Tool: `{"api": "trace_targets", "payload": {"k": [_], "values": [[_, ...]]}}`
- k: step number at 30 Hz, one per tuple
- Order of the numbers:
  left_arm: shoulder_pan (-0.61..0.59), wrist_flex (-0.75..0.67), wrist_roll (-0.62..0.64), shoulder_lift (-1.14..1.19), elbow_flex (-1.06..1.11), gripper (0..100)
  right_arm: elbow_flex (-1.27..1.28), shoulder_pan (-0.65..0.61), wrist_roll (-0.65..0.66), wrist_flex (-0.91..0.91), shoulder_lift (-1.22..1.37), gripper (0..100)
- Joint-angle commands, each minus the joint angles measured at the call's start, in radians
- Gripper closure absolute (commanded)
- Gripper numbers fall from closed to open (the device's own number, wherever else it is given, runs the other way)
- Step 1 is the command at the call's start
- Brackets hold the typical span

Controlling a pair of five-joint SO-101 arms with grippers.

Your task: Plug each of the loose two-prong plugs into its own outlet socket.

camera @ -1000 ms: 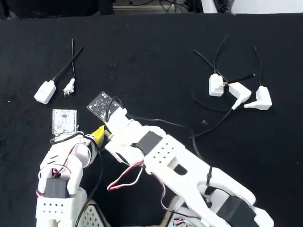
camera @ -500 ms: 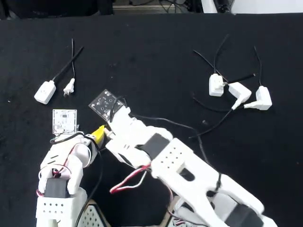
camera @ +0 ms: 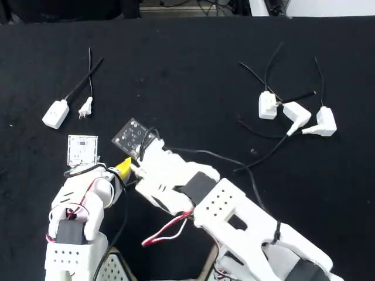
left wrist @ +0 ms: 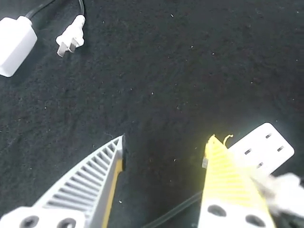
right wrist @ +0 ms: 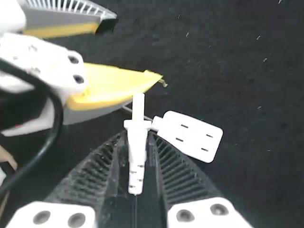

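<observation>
High view: I'm easing the right arm (camera: 199,187) toward the tabletop's near edge; left wrist view: the left gripper (left wrist: 166,140) is gaping empty by the outlet socket (left wrist: 261,145); right wrist view: the right gripper (right wrist: 137,137) is clamping the plug (right wrist: 137,116) beside it, probably aligning.

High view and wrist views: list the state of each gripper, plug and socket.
Left gripper: open, empty.
Right gripper: shut on the white plug.
White plug: clamped, prong end sticking out of the grip.
Slotted block: on the table, apart from the white plug.
Socket: no plug in it.
Loose plug: unplugged, lying beside the socket.
Right cluster: three white pieces close together; mated or not, cannot tell.
</observation>
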Motion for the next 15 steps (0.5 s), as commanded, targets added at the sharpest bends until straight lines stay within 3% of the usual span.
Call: {"api": "trace_targets", "payload": {"k": [1,6,15], "values": [[-0.047,-0.014,0.003,-0.006,-0.013,73,0.013,0.023,0.037,0.015,0.001,98.8],[-0.054,-0.017,0.006,-0.006,-0.015,73,0.019,0.135,0.04,0.054,0.033,98.8],[-0.021,-0.017,0.003,-0.006,-0.012,73,0.005,-0.064,-0.006,-0.08,0.09,98.8]]}}
